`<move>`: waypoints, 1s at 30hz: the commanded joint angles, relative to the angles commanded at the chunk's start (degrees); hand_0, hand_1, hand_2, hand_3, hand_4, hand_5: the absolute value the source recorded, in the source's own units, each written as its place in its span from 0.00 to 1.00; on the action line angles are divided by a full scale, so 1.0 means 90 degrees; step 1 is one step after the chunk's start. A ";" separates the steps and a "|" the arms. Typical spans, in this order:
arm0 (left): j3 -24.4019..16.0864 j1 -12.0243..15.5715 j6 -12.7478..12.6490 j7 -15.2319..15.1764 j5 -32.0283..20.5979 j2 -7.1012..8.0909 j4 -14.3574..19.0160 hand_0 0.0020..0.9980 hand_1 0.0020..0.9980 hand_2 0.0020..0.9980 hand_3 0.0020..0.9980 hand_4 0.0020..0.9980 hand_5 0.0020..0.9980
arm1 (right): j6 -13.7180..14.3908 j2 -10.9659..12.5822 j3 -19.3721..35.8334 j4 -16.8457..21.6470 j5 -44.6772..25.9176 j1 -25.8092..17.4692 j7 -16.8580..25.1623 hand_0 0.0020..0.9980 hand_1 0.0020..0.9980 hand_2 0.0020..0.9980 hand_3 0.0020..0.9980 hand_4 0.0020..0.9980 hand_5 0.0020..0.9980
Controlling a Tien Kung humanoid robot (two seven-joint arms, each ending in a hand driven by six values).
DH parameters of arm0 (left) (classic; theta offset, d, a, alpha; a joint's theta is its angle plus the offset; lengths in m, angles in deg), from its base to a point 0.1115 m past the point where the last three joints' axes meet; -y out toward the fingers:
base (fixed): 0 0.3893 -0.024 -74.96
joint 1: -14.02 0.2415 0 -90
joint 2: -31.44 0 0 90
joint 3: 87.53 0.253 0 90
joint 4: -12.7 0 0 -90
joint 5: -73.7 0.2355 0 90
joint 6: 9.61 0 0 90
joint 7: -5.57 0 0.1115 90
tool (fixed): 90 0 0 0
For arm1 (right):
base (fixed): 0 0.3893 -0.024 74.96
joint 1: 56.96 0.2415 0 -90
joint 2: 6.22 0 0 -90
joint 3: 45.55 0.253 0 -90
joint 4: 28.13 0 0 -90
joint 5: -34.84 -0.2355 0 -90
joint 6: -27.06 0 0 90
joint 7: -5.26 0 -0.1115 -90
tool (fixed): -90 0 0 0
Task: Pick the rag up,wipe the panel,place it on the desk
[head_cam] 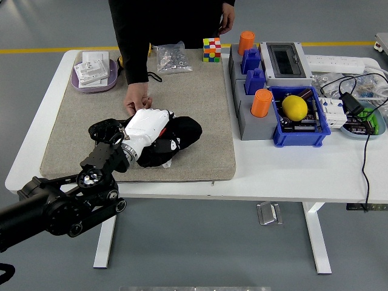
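My left hand (151, 130), white with a black arm, comes in from the lower left and presses a black rag (185, 132) onto the black panel (150, 161) on the grey mat (200, 91). Its fingers are curled on the rag. The panel is mostly hidden under the hand and rag. A person stands at the far side; one of their hands (137, 100) rests on the mat just behind my hand. My right arm is out of view.
On the mat's far edge are a bag of screws (171, 57) and a colour cube (211, 49). A purple tray (94, 71) sits far left. Grey and blue blocks with orange cylinders (260, 103), a blue bin with a yellow lemon (295, 107) and cables stand to the right.
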 joint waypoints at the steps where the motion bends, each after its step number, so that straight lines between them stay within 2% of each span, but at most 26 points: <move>1: 0.0005 -0.0002 0.0003 0.0002 -0.0004 -0.0010 0.0006 0.21 0.13 0.46 0.40 0.32 0.00 | 0.0002 -0.0003 0.0008 0.0000 0.0003 0.0001 0.0001 0.72 0.64 0.68 0.58 0.98 0.55; 10: -0.0080 0.0052 -0.0053 -0.0031 0.0043 0.0025 -0.0205 0.21 0.13 0.46 0.40 0.32 0.00 | 0.0002 -0.0021 0.0037 0.0000 0.0015 -0.0025 -0.0003 0.72 0.64 0.68 0.58 0.98 0.55; 20: -0.0273 0.0146 -0.0118 -0.0083 0.0035 0.0252 -0.0678 0.21 0.13 0.46 0.40 0.32 0.00 | 0.0017 -0.0047 0.0108 0.0000 0.0036 -0.0036 0.0017 0.72 0.64 0.68 0.58 0.98 0.55; 30: -0.0333 0.0237 -0.0180 -0.0142 0.0077 0.0397 -0.1074 0.21 0.13 0.46 0.40 0.33 0.00 | 0.0024 -0.0034 0.0108 0.0000 0.0025 -0.0034 0.0033 0.72 0.64 0.68 0.58 0.98 0.55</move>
